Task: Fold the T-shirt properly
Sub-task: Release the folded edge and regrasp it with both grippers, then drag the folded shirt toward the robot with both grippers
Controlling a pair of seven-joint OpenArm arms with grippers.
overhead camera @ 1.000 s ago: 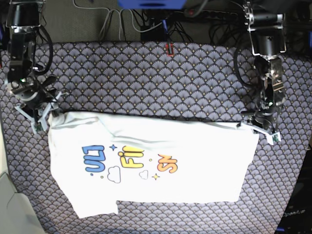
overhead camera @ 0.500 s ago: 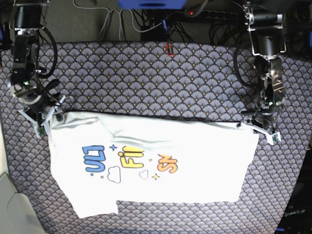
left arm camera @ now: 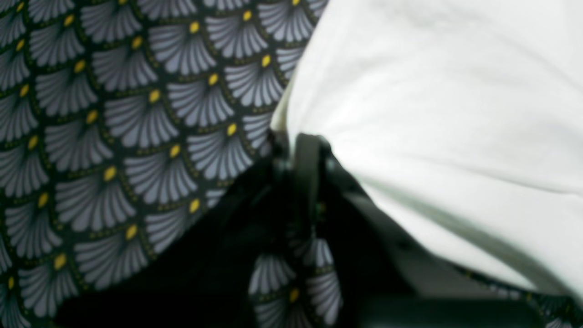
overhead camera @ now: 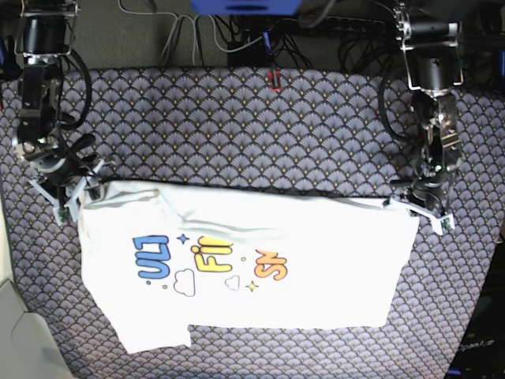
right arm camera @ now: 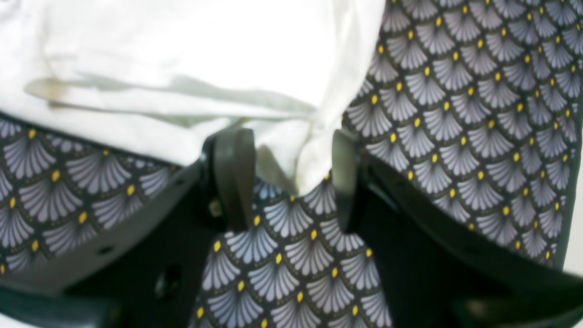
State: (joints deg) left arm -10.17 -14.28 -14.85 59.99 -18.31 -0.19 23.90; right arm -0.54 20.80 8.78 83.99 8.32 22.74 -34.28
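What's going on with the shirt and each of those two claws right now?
T-shirt: lying partly folded on the patterned cloth, print facing up.
Left claw: shut on the T-shirt's top corner.
Right claw: open, the shirt's other corner lying loose between its fingers.

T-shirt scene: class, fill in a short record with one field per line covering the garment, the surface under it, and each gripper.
garment: T-shirt, white, lying flat with its far edge folded over, part of the colourful print facing up
surface: patterned cloth, scallop design with yellow dots
left gripper: left gripper, shut on the T-shirt's far corner
right gripper: right gripper, open, jaws either side of the opposite far corner, not pinching it
fold state: partly folded, one sleeve sticking out at the near edge
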